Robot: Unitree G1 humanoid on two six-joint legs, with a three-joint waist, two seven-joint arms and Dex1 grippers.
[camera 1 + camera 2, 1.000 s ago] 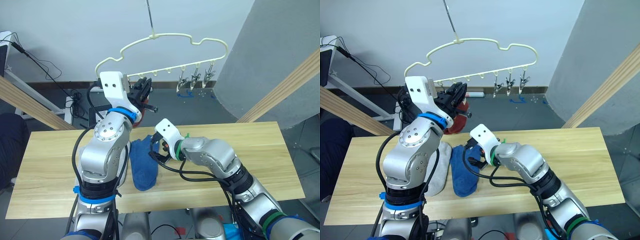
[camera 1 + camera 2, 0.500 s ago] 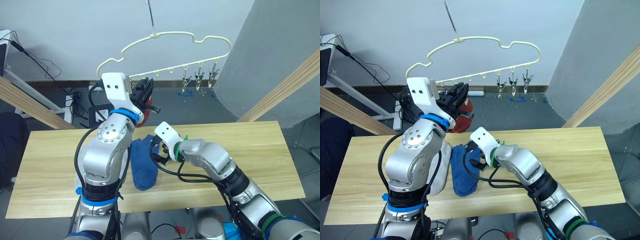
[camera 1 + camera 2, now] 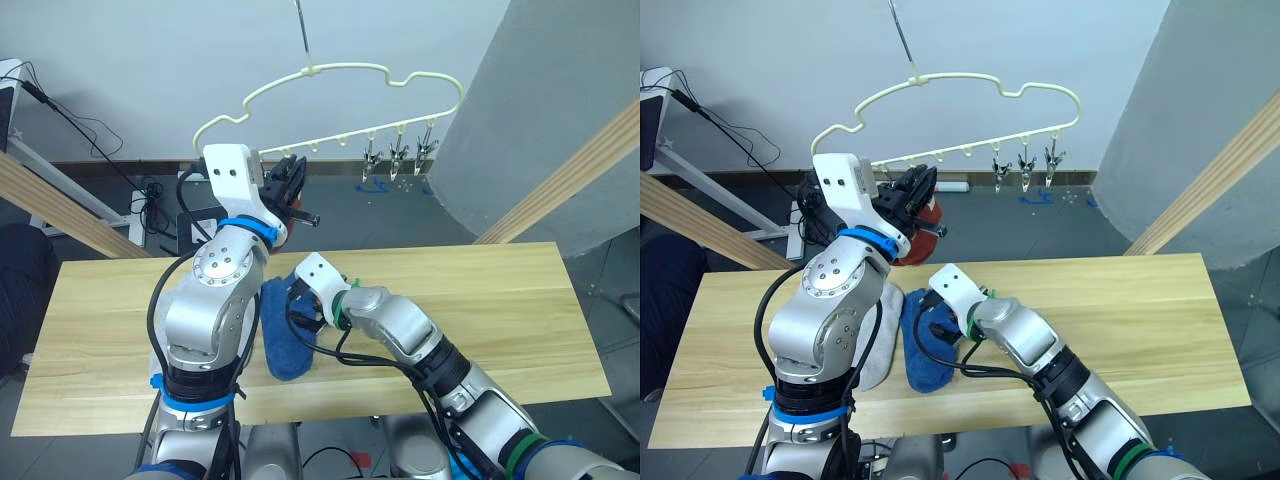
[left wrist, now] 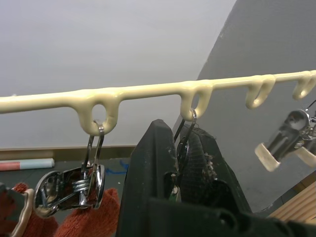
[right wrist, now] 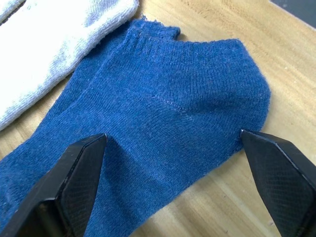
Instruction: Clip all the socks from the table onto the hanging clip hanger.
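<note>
My right gripper (image 5: 173, 182), spread wide, straddles the blue sock (image 5: 163, 133); next I close on it. My left gripper (image 4: 182, 163), at twelve o'clock, pinches a clip (image 4: 185, 129) on the clip hanger (image 3: 340, 72).

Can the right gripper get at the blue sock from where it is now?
Probably yes. The right gripper is open, its fingers straddling the blue sock, which lies flat on the table. The grey sock lies beside it, outside the fingers.
</note>
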